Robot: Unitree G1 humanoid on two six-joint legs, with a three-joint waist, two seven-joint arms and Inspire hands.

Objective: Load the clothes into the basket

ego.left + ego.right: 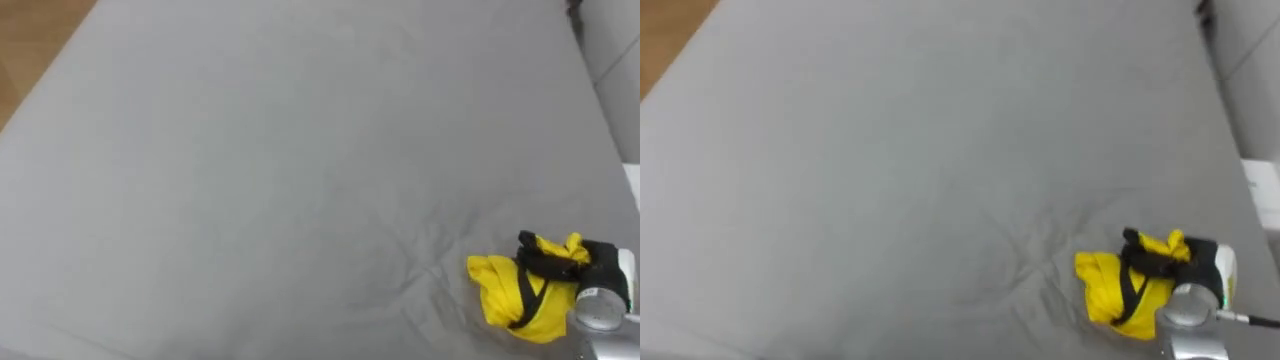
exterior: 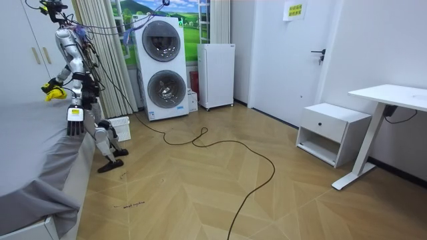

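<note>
A yellow garment [image 1: 498, 290] is bunched up just above the grey bed sheet [image 1: 250, 150] at the lower right of the eye views. My right hand [image 1: 556, 262] comes in from the lower right, and its dark fingers are curled round the cloth [image 1: 1102, 285]. In the room view I stand at the bed's edge holding the yellow garment [image 2: 53, 93] out over the bed. My left hand [image 2: 75, 123] hangs at my side with straight fingers. A white slatted basket [image 2: 121, 129] stands on the floor behind me, by the curtain.
The grey bed [image 2: 33, 160] takes up the room view's left. Stacked washing machines [image 2: 163, 67] and a white cabinet [image 2: 217, 75] stand at the back wall. A dark cable [image 2: 227, 153] winds over the wooden floor. A white nightstand [image 2: 331, 133] and desk [image 2: 390, 100] are at the right.
</note>
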